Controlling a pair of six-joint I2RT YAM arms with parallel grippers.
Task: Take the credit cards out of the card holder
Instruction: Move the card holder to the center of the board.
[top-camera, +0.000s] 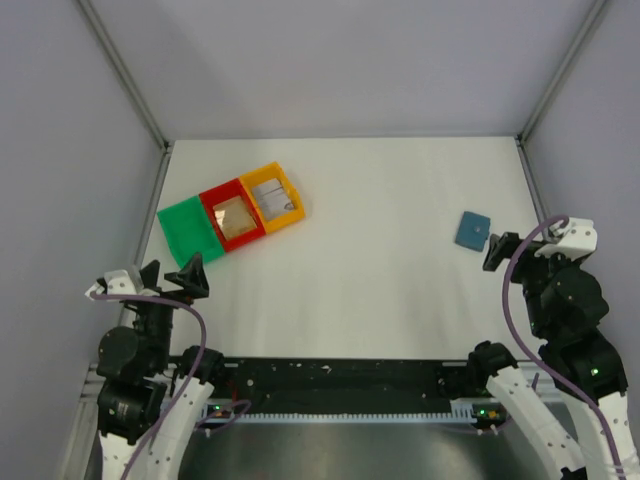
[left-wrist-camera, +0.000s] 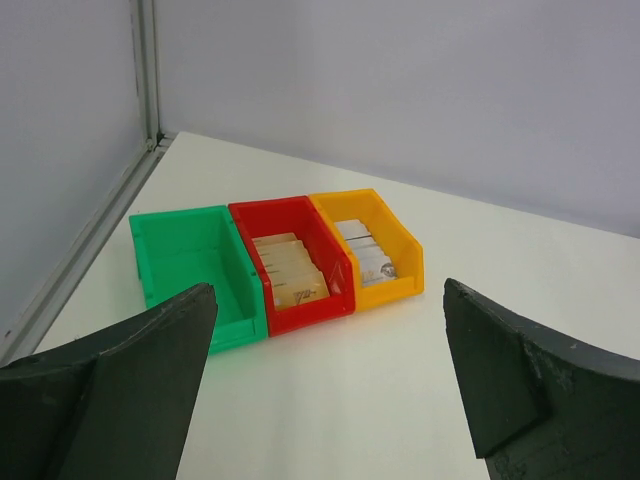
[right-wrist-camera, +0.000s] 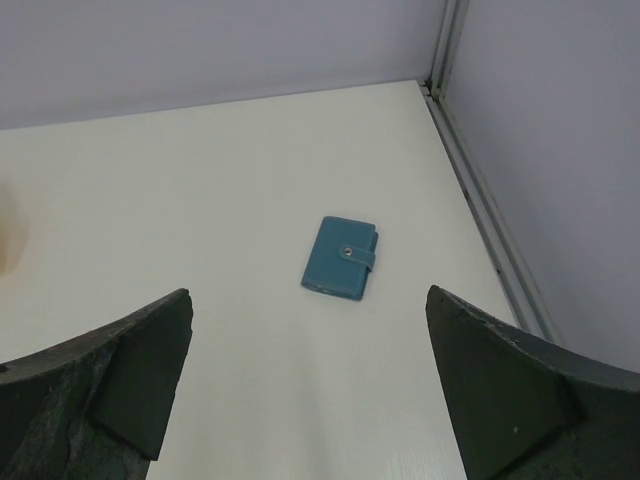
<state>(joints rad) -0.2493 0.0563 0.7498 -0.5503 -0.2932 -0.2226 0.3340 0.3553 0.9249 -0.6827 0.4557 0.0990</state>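
Table (right-wrist-camera: 180, 170), card holder (right-wrist-camera: 328, 272), clasp (right-wrist-camera: 348, 253) wrist-view only

Soft, even light fills all three views, and the white desk (top-camera: 380, 290) looks bright without glare. Shadows are faint: a thin, soft-edged one hugs the card holder (right-wrist-camera: 340, 258), and another lies under the trays (left-wrist-camera: 290, 265). The top view is slightly grainy. In the wrist views the dark fingers (left-wrist-camera: 130, 390) at the lower corners show little detail, while the desk beyond stays sharp.
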